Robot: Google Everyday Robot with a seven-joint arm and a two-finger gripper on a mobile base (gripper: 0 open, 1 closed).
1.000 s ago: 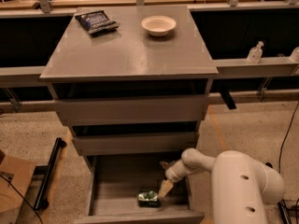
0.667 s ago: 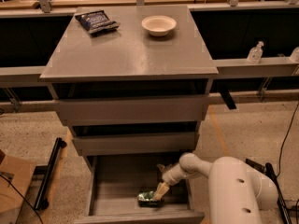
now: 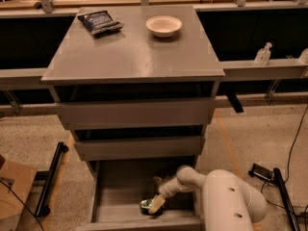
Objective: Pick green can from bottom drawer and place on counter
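The green can [image 3: 146, 205] lies on its side in the open bottom drawer [image 3: 118, 194], near the drawer's front middle. My gripper [image 3: 155, 205] reaches down into the drawer from the right and sits right at the can, covering part of it. The white arm [image 3: 226, 196] fills the lower right of the camera view. The grey counter [image 3: 130, 52] above holds no can.
A dark blue snack bag [image 3: 100, 21] and a white bowl [image 3: 163, 26] sit on the counter's far side. Two upper drawers [image 3: 134, 113] stand slightly open above the bottom one. A black bar [image 3: 52, 177] lies on the floor to the left, cables to the right.
The arm has shifted left and lower into the drawer, and the gripper has moved in onto the can. The can has stayed in place.
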